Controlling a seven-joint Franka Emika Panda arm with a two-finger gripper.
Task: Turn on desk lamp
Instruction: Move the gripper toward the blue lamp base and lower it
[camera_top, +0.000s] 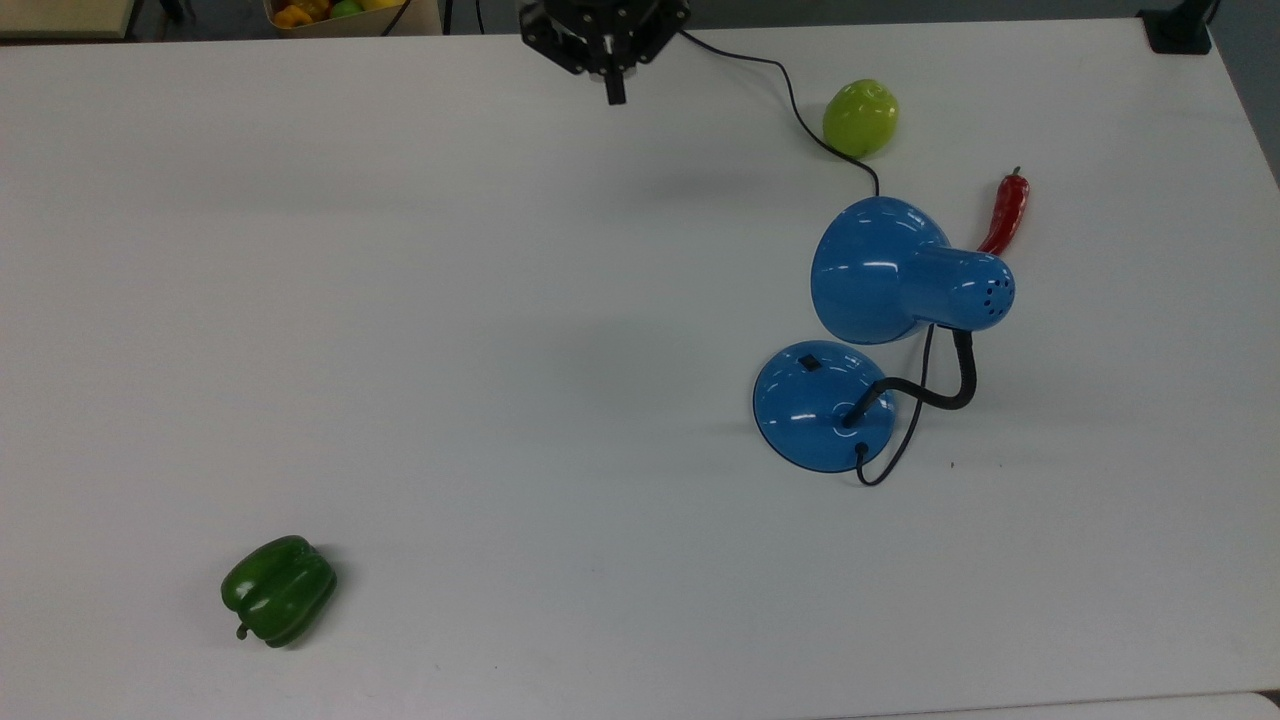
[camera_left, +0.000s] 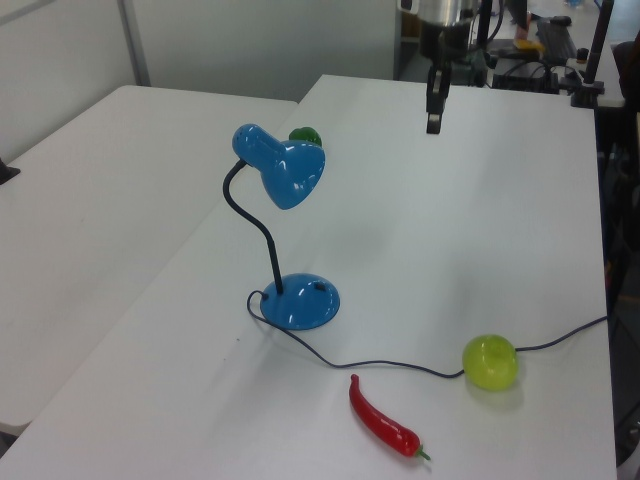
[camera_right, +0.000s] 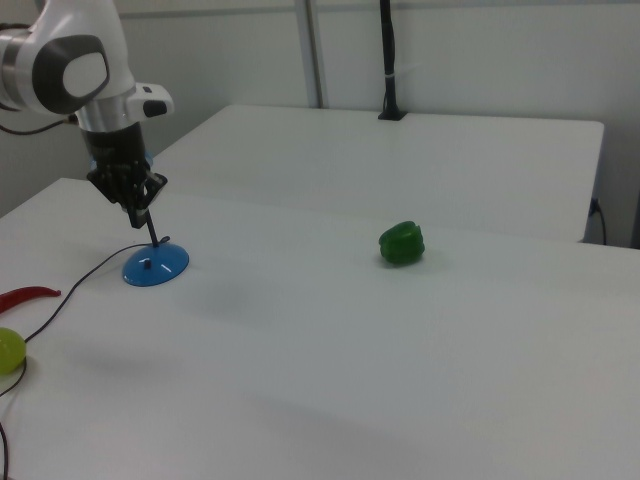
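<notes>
Desk lamp (camera_top: 880, 330) upright, no readable markings | pincer (camera_top: 614, 92) fingers together, well apart from lamp

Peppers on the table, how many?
2. The green bell pepper sits near the top view's bottom left; the red chili lies beside the desk lamp shade, partly hidden behind it.

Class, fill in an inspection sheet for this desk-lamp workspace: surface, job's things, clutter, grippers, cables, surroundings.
Surface: white table, bare in the middle.
Job's things: desk lamp upright, unlit; black switch on its blue base.
Clutter: green bell pepper, yellow-green apple, red chilli lying apart.
Grippers: gripper with jaws shut, above the table's far edge in the top view, well away from the lamp.
Cables: lamp cord runs past the apple.
Surroundings: second white table; box of fruit.
</notes>
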